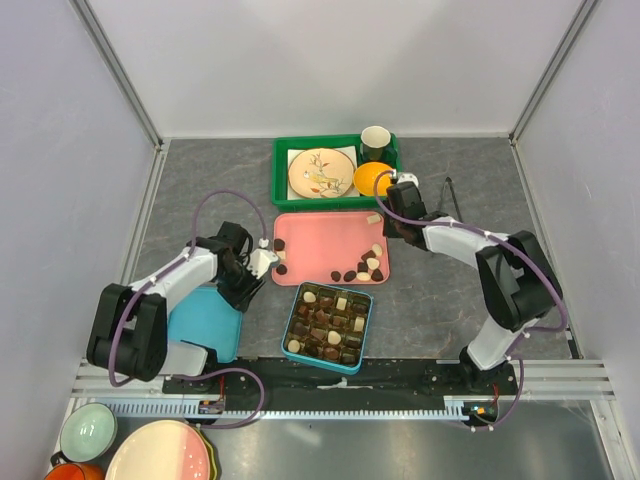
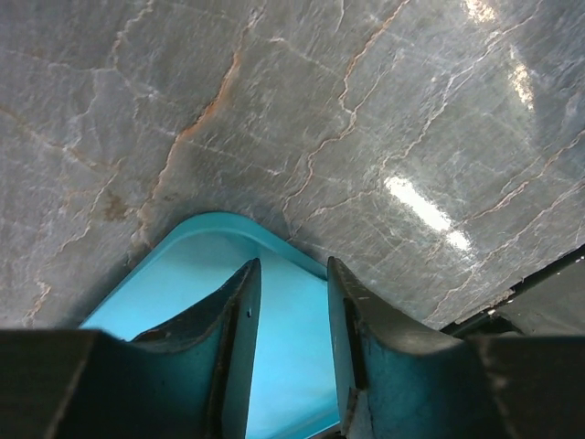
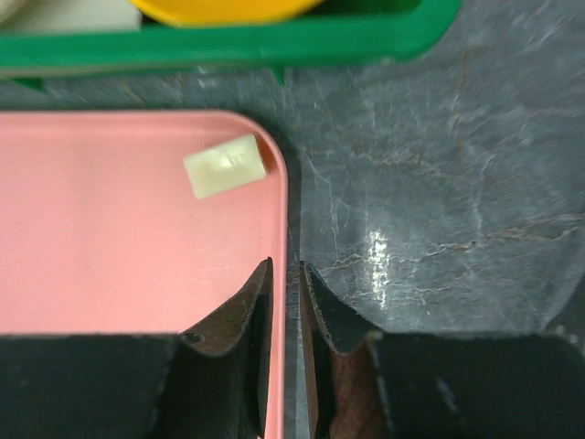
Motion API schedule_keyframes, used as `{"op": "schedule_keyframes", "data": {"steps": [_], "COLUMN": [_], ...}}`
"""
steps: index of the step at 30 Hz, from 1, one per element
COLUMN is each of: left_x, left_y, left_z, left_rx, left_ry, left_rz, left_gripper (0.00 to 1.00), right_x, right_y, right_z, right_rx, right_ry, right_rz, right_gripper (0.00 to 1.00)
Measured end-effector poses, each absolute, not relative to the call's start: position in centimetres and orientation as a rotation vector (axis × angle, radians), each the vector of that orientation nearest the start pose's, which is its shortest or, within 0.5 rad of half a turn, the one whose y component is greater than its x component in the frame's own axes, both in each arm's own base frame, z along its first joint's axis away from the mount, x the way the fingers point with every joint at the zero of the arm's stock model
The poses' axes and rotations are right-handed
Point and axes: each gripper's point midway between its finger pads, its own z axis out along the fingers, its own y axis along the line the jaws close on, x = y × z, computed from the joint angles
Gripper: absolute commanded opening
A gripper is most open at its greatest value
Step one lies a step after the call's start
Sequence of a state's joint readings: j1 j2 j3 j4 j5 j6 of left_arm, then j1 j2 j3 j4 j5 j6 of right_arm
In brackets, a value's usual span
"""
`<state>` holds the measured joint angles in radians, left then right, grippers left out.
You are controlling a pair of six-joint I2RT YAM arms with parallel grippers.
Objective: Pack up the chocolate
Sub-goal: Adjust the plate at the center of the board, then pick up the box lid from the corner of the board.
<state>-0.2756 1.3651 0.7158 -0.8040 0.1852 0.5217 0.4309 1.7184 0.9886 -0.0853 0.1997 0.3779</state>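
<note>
Chocolate, loose: small dark, brown and cream pieces (image 1: 365, 268) lay scattered on the pink tray (image 1: 320, 240), most near its right front corner, a few at its left edge
Chocolate, packed: the blue box (image 1: 365, 333) in front of the tray already held pieces in most of its compartments
Nearest piece: one cream block (image 3: 225, 165) sat alone near the tray's far right corner, just ahead of the right gripper (image 3: 285, 311)
Left gripper: its jaws (image 2: 291, 311) stood partly apart with nothing between them, over the blue lid (image 2: 201, 274) and the grey table (image 2: 320, 110)
Right gripper: the jaws were nearly together, with a thin slit lined up over the tray's right rim; no chocolate was in them, and whether they touched the rim could not be told
Handling: each piece looked light, rigid and smooth, likely to skid on the tray or squirt out of a hard pinch, and to mark or crack under pressure
Where to hold: across the two flat sides of a block, low and centred, with a gentle squeeze; round pieces across the widest part
Progress: judged well along, with about a dozen pieces left on the tray
</note>
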Motion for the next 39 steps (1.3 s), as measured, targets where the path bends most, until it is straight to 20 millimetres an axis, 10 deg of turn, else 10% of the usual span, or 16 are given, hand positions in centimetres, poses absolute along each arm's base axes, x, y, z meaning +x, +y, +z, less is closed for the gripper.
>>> {"op": "schedule_keyframes", "data": {"steps": [13, 20, 30, 33, 34, 39], "left_x": [19.7, 22.7, 21.6, 21.5, 21.5, 21.6], "left_y": [-6.8, -7.6, -6.9, -6.8, -6.8, -6.8], "left_z": [1.2, 1.6, 1.2, 1.2, 1.2, 1.2], "left_rx": [1.195, 1.199, 1.204, 1.205, 1.205, 1.203], "left_ry": [2.807, 2.762, 2.780, 2.780, 2.779, 2.776], "left_rz": [-0.224, -0.180, -0.156, -0.153, -0.149, -0.143], "left_gripper": [0.12, 0.11, 0.31, 0.20, 0.02, 0.01], "right_x": [40.1, 38.8, 38.3, 38.3, 38.3, 38.1], "right_y": [15.9, 15.3, 15.1, 15.2, 15.2, 15.4], "right_z": [14.4, 13.7, 13.1, 13.2, 13.3, 14.7], "right_rx": [0.055, 0.049, 0.029, 0.025, 0.023, 0.020], "right_ry": [2.133, 2.144, 2.159, 2.157, 2.156, 2.123], "right_rz": [0.244, 0.235, 0.226, 0.231, 0.235, 0.261], "right_gripper": [0.25, 0.25, 0.25, 0.25, 0.25, 0.25]}}
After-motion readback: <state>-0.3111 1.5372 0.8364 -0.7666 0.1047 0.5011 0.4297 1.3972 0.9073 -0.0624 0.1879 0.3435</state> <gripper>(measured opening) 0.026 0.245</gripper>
